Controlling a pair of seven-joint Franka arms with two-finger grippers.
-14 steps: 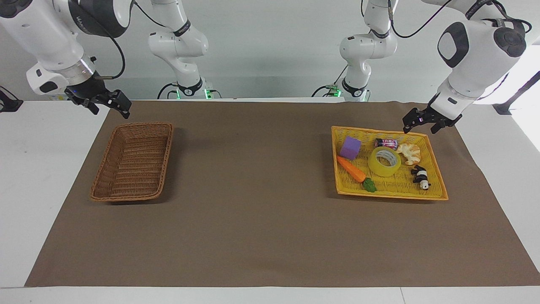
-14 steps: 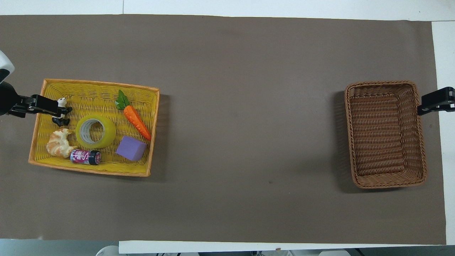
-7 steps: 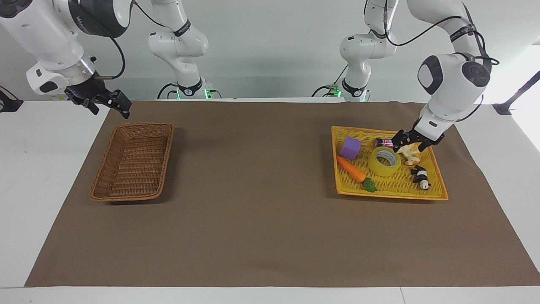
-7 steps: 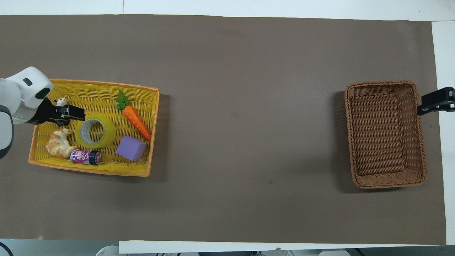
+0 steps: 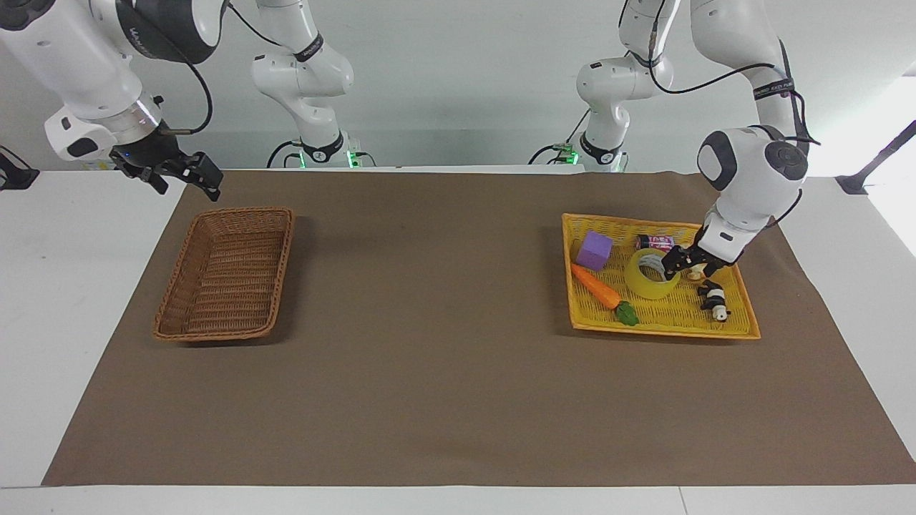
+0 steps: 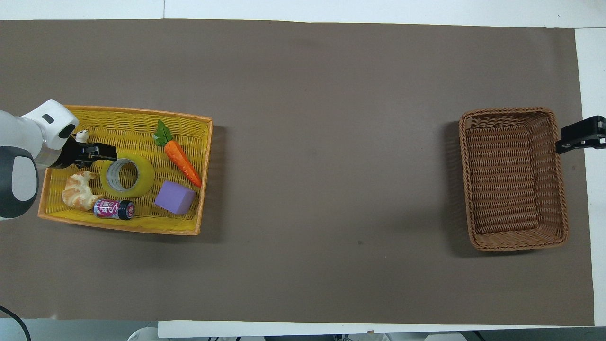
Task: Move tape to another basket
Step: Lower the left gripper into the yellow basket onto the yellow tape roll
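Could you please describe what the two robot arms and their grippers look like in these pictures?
Both arms have glossy white rounded shells with dark grey to black joint caps and bands. Black cables run along them. The right arm's dark upper segment bears pale lettering, too small to read. Each ends in a black two-finger gripper: the left gripper below a white wrist, the right gripper below a silvery wrist ring. Green lights glow at both bases.

I see the left pincer [image 6: 106,152] over the yellow tray [image 6: 142,116], at the rim of the tape [image 6: 127,175]; the right pincer [image 6: 575,135] waits beside the brown basket [image 6: 516,177].
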